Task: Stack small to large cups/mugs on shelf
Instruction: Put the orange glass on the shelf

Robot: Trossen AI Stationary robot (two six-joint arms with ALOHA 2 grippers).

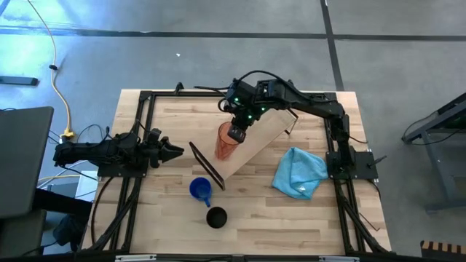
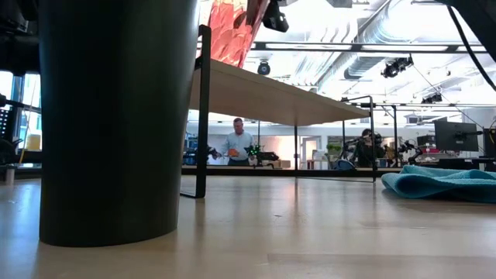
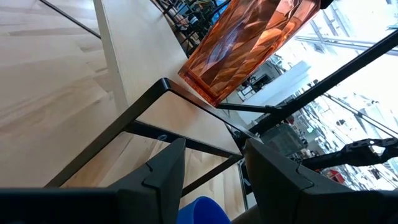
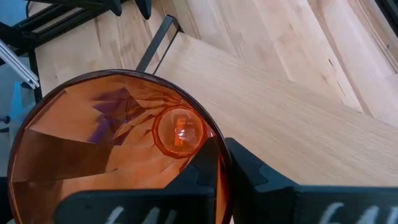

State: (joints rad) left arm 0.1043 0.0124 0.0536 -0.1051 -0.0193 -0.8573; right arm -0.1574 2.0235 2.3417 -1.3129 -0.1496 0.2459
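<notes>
Right tool (image 1: 235, 134), clamped on the orange tumbler's (image 1: 224, 143) rim, holds it over the shelf (image 1: 255, 143) at frame centre. Its wrist view shows one finger inside the tumbler. Left tool (image 1: 175, 151), jaws apart, waits centre-left. Black cup (image 1: 216, 217) and blue mug (image 1: 200, 190) stand lower centre on the table (image 1: 291, 218).

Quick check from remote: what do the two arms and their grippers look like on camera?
Both arms are dark, jointed and near-black. The left gripper ends in two pointed black fingers, angular and matte. The right gripper has blocky black fingers; green lights glow on its wrist, and black cables loop above that arm.
</notes>
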